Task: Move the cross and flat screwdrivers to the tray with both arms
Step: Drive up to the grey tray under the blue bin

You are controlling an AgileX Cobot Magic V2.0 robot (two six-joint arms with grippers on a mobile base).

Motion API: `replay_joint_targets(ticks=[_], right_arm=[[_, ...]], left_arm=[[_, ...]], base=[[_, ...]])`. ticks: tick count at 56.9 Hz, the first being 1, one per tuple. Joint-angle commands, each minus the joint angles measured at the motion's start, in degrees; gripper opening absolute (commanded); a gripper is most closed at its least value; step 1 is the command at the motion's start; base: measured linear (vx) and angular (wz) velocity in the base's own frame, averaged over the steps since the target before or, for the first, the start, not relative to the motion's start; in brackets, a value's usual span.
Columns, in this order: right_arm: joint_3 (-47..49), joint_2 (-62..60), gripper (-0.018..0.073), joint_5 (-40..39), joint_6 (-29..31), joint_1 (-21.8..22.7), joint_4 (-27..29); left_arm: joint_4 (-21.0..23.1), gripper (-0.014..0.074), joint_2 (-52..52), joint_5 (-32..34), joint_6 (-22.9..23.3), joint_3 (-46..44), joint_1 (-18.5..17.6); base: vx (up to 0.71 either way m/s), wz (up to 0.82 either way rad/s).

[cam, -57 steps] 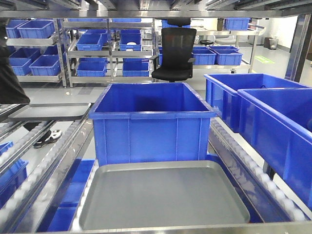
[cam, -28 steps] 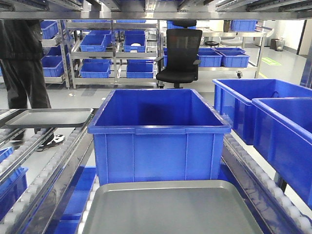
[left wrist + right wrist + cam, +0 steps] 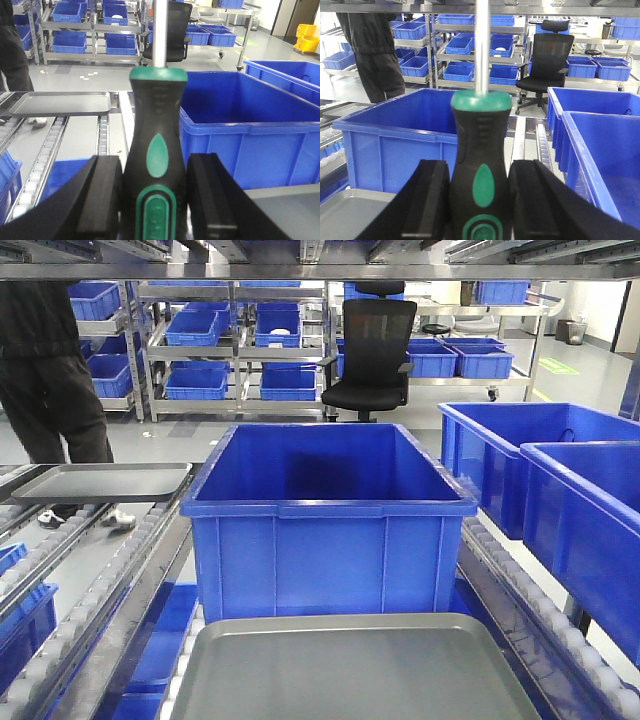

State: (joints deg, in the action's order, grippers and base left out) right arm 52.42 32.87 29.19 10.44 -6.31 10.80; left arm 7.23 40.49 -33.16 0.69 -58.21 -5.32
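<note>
My left gripper [image 3: 157,192] is shut on a black-and-green screwdriver [image 3: 157,150], its steel shaft pointing up out of frame. My right gripper [image 3: 480,197] is shut on a second black-and-green screwdriver [image 3: 481,150], shaft also pointing up. Both tips are out of view, so I cannot tell cross from flat. The grey tray [image 3: 350,670] lies on the roller conveyor at the bottom of the front view, in front of a big blue bin [image 3: 325,515]. The tray's edge shows at lower right in the left wrist view [image 3: 285,195] and lower left in the right wrist view [image 3: 350,205]. Neither gripper shows in the front view.
More blue bins [image 3: 560,480] stand at the right. A second grey tray [image 3: 105,482] lies on the left conveyor. A person in black [image 3: 50,370] stands at the far left by shelving with blue crates [image 3: 200,330]. A black office chair [image 3: 372,350] is behind.
The front view has moved closer, so the tray fills the bottom edge. The person at the left has stepped further into view.
</note>
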Motion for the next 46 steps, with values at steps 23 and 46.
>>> replay_joint_targets(ticks=[23, 46], right_arm=[[1.55, 0.37, -0.0008, -5.55, 0.24, 0.13, 0.60], [1.55, 2.24, -0.0008, -1.30, 0.24, 0.13, 0.70]], left_arm=[[0.57, -0.0006, -0.24, 5.27, 0.03, -1.66, 0.15], [3.45, -0.0006, 0.92, 3.20, 2.47, -1.66, 0.15]], base=[[0.00, 0.00], [0.00, 0.00]])
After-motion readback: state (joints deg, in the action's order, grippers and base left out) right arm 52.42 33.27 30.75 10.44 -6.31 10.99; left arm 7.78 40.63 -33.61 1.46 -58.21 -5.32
